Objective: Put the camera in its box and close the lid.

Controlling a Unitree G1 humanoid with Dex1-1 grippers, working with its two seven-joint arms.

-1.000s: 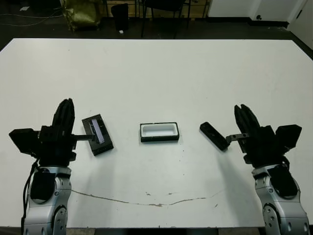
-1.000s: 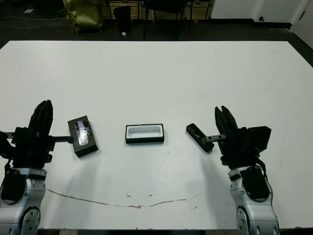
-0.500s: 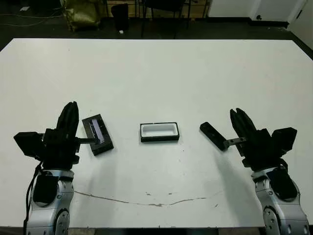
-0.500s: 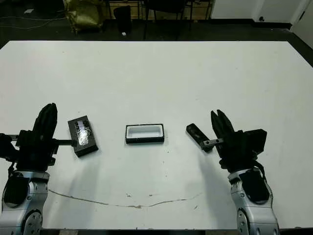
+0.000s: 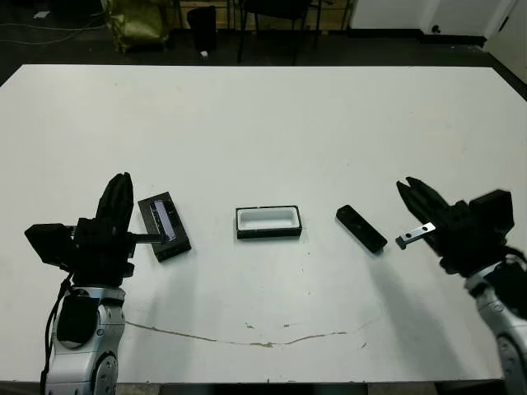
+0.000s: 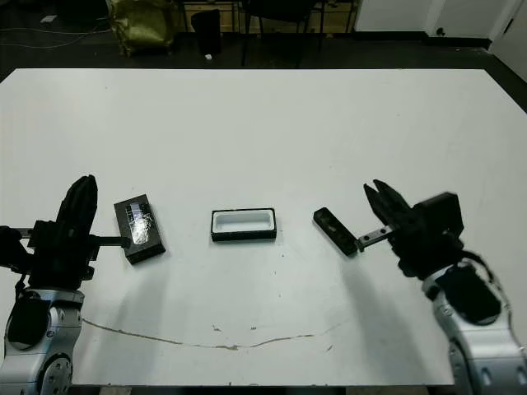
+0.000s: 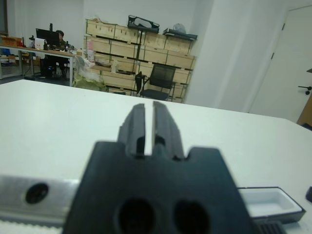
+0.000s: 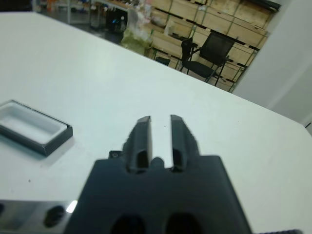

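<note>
Looking down from the head at a slim, stiff, likely light and slick camera (image 5: 361, 228) lying bare on the counter (image 5: 263, 123) between the open box (image 5: 268, 222) and the empty right claw (image 5: 414, 197), best pinched across its narrow sides; through the right wrist, fingers (image 8: 142, 134) slightly parted; through the left wrist, left claw (image 7: 149, 124) nearly pressed together beside the lid (image 5: 165, 225).

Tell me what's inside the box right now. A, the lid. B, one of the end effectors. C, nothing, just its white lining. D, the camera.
C: the box shows only its bare white lining, while the camera lies on the table to its right and the lid lies to its left, both apart from it.
</note>
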